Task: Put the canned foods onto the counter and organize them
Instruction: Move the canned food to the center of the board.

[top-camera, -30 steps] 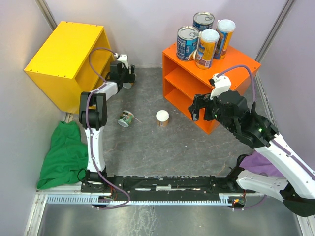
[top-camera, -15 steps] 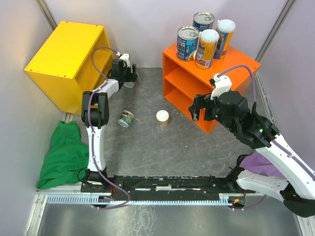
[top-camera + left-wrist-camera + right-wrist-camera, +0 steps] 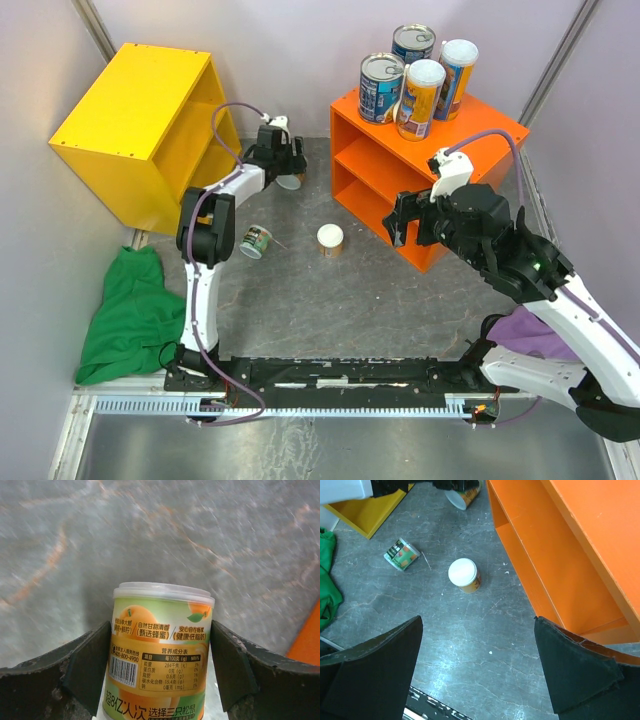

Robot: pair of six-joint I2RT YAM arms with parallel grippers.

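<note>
Four cans stand on top of the orange bench (image 3: 490,125): two blue-labelled tins (image 3: 381,88) and two white-lidded slim cans (image 3: 420,98); their print is too small to read. The left pincer (image 3: 160,630) is closed on a short can (image 3: 159,665), one finger against each side, between the yellow cabinet (image 3: 130,110) and the orange bench. Its orange label carries Chinese text, a barcode, "400-800-4900" and a nutrition table. The right pincer (image 3: 477,625) is spread wide and holds nothing. Below it are an upright can (image 3: 463,574) and a tipped can (image 3: 402,554).
</note>
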